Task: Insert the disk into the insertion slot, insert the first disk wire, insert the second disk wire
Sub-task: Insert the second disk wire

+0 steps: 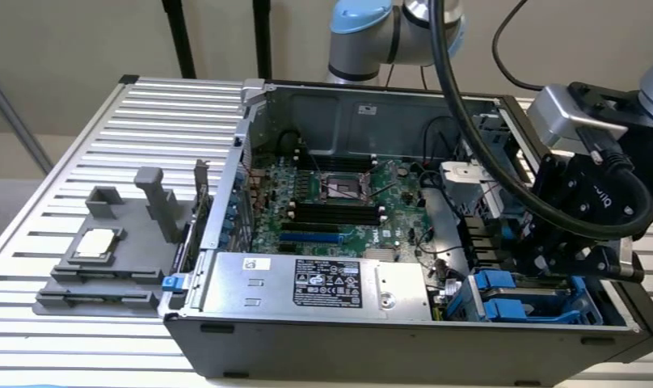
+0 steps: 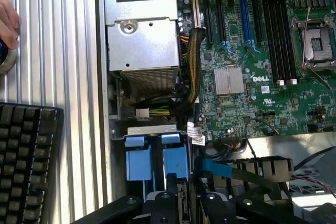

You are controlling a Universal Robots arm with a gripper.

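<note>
The open computer case (image 1: 413, 202) is lying on a slatted metal table (image 1: 78, 145); the black gripper (image 1: 569, 259) is hanging low over the case's near corner at the exterior view's right, with a thick black cable (image 1: 456, 97) running up from it toward the arm; directly beneath it the insertion slot (image 1: 520, 303) is showing its bright blue plastic fittings. In the wrist view, two blue tabs (image 2: 157, 156) are sitting side by side in the bay, capped by a small grey metal bracket (image 2: 152, 129), and the gripper (image 2: 178, 192) is reaching down just beside them with its dark fingers (image 2: 171, 187) close together; whether they are pinching anything I cannot tell, and I cannot make out the disk itself under the blue plastic.

The silver power supply box (image 1: 305, 283) with its black-and-white label is lying along the near wall of the case, at the exterior view's left of the slot; the green motherboard (image 1: 338, 202) is filling the middle, farther back. A bundle of yellow and black wires (image 2: 191, 61) is running between the box and the board. On the table, well apart at the exterior view's left, a grey fixture (image 1: 111, 259) is holding a small square chip. In the wrist view a black keyboard (image 2: 26, 161) is resting on the table beside the case, and a person's hand (image 2: 9, 24) is showing at the frame edge.
</note>
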